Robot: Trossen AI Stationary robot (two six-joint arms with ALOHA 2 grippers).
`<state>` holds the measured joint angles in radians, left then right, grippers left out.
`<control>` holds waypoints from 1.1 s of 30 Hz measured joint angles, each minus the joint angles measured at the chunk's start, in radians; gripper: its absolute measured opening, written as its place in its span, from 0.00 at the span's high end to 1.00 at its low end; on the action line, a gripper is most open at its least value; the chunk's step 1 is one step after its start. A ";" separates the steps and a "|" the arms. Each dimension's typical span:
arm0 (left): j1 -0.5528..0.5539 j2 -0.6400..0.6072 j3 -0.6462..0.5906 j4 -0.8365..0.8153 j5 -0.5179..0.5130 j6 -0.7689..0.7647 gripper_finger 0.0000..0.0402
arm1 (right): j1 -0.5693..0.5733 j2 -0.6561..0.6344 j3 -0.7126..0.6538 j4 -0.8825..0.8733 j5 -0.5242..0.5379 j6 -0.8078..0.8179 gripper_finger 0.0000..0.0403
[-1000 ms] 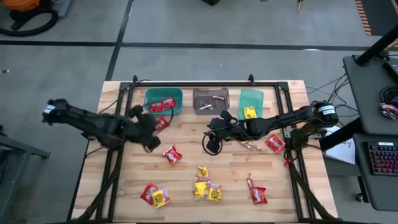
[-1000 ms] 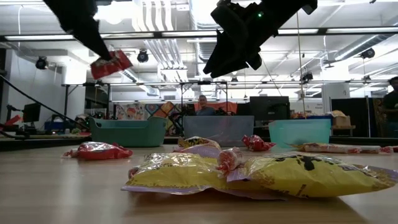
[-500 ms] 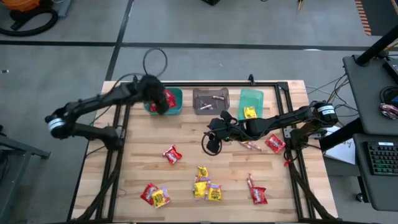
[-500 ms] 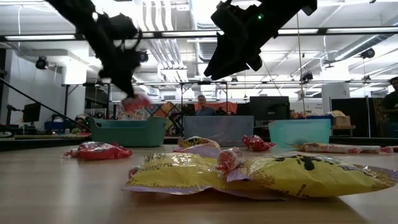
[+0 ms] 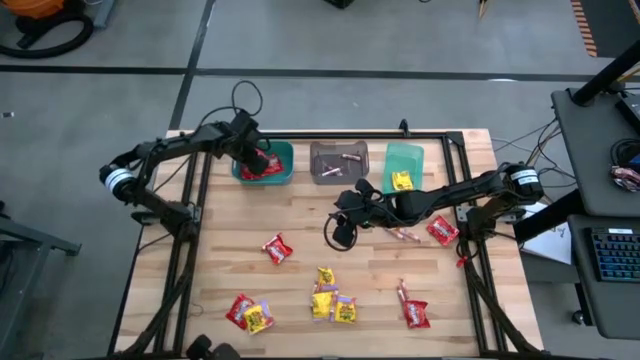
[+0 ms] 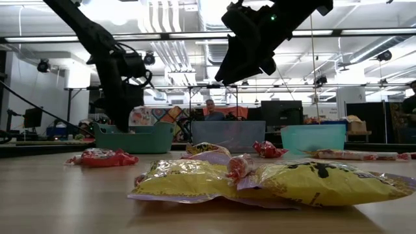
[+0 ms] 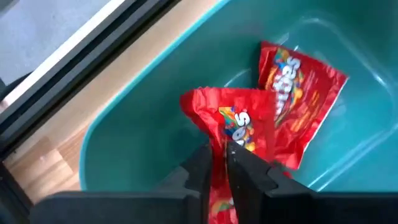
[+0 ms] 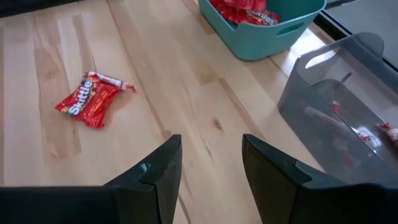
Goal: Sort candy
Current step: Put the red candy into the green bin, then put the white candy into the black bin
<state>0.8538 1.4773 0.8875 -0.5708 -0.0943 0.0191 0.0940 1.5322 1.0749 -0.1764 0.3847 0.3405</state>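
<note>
Across the pale slatted wooden worktop (image 5: pixel 300 220), three plastic bins are standing in a row along the far edge: a teal rectangular bin (image 5: pixel 283 168), a translucent grey bin (image 5: pixel 329 163) and a green bin (image 5: pixel 405 157). Both dark jointed arms are reaching in from the sides. Over the teal bin, the left gripper (image 7: pixel 225 163) is hanging with its fingers (image 7: pixel 252 171) nearly together, pinching the crinkled top edge of a glossy red candy packet (image 7: pixel 239 127); a second red packet (image 7: pixel 292 81) is lying flat on the bin's smooth floor just behind it. The step in hand appears to be the drop of a red packet into its bin, so the next move likely calls for the fingers parting fully and the arm lifting clear. Near the worktop's middle, the right gripper (image 8: pixel 211 168) is waiting with its fingers spread and grasping nothing. Unsorted candy is lying scattered on the near half: several more loose red packets (image 5: pixel 277 248), a cluster of shiny yellow packets (image 5: pixel 330 300) and a thin pinkish stick (image 5: pixel 403 234), all foil-smooth and creased.
</note>
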 joint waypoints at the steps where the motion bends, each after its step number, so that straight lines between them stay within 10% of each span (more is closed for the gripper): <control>1: 0.000 -0.001 0.000 -0.005 -0.001 0.005 0.89 | 0.000 0.000 0.000 0.001 0.000 0.000 0.60; 18: -0.058 -0.277 0.000 -0.057 -0.001 -0.054 0.75 | 0.000 -0.010 0.000 -0.006 -0.003 0.083 0.60; 33: -0.612 -0.552 -0.137 0.280 0.000 -0.137 0.75 | 0.008 -0.018 0.001 -0.144 -0.386 0.383 0.60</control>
<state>0.2420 0.9249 0.7506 -0.2910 -0.0940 -0.1181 0.1020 1.5146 1.0760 -0.3201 -0.0016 0.7236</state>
